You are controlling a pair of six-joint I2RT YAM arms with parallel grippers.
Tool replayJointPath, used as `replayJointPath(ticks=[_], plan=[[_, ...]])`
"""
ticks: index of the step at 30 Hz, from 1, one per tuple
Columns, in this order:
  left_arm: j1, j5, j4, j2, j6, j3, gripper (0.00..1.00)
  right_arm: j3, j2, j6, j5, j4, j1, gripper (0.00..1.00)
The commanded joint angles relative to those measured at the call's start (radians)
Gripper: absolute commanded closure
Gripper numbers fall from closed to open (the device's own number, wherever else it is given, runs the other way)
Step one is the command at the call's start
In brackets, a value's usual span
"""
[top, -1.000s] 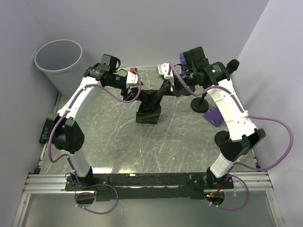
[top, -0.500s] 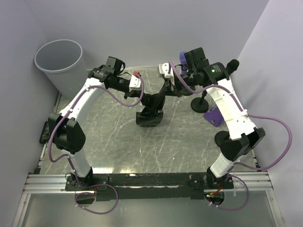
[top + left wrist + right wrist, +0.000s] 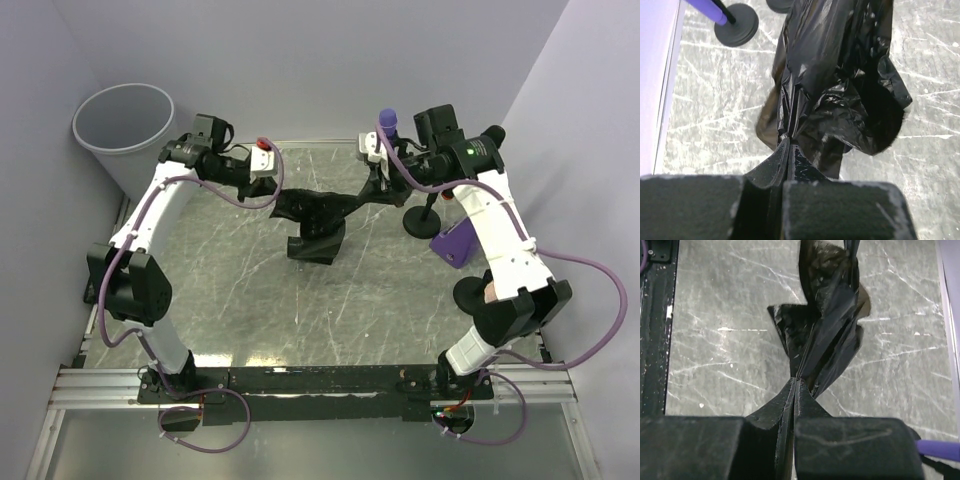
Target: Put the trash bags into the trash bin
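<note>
One black trash bag (image 3: 318, 218) hangs stretched between my two grippers over the middle of the table, its lower part sagging to the tabletop. At its left end my left gripper (image 3: 284, 204) is shut on the plastic; in the left wrist view the fingertips (image 3: 789, 142) pinch a crumpled fold of the trash bag (image 3: 840, 75). My right gripper (image 3: 368, 193) is shut on the right end, and its wrist view shows the gripper (image 3: 797, 380) clamping a pleat of the bag (image 3: 830, 315). The light grey trash bin (image 3: 125, 125) stands upright off the table's far left corner, left of my left arm.
A black round stand base (image 3: 420, 222) with a purple pole stands at the right beneath my right arm, and a purple block (image 3: 450, 244) lies beside it. The same base (image 3: 736, 19) shows in the left wrist view. Purple-grey walls close in the far and side edges.
My left gripper has shut on the bag's left end. Both grippers have drawn apart, the left wrist toward the bin side, pulling the bag taut between them.
</note>
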State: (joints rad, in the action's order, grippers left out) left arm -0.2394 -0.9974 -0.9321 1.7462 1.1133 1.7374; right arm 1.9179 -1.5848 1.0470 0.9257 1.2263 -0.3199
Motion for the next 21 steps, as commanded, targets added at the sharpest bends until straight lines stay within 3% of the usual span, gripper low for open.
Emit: replayJointPath(ticks=[1,11,13,15,18,21], plan=[[0.011,-0.001,-0.048,-0.047,0.017,0.034,0.99,-0.043,0.091,0.028,-0.004,0.01,0.041,1.0],[0.034,-0.015,-0.074,-0.074,0.008,0.089,0.99,-0.148,0.109,0.027,-0.065,-0.034,0.093,0.97],[0.031,-0.044,-0.056,-0.08,-0.026,0.108,0.99,-0.137,0.105,-0.04,-0.071,-0.098,0.065,0.73],[0.023,-0.059,-0.05,-0.083,-0.049,0.132,0.99,-0.125,0.091,-0.071,-0.082,-0.16,0.021,0.56],[0.015,-0.073,-0.05,-0.088,-0.078,0.149,0.99,-0.141,0.071,-0.145,-0.097,-0.308,-0.065,0.42],[0.012,-0.072,-0.057,-0.094,-0.093,0.155,0.99,-0.134,0.02,-0.2,-0.093,-0.402,-0.148,0.38]])
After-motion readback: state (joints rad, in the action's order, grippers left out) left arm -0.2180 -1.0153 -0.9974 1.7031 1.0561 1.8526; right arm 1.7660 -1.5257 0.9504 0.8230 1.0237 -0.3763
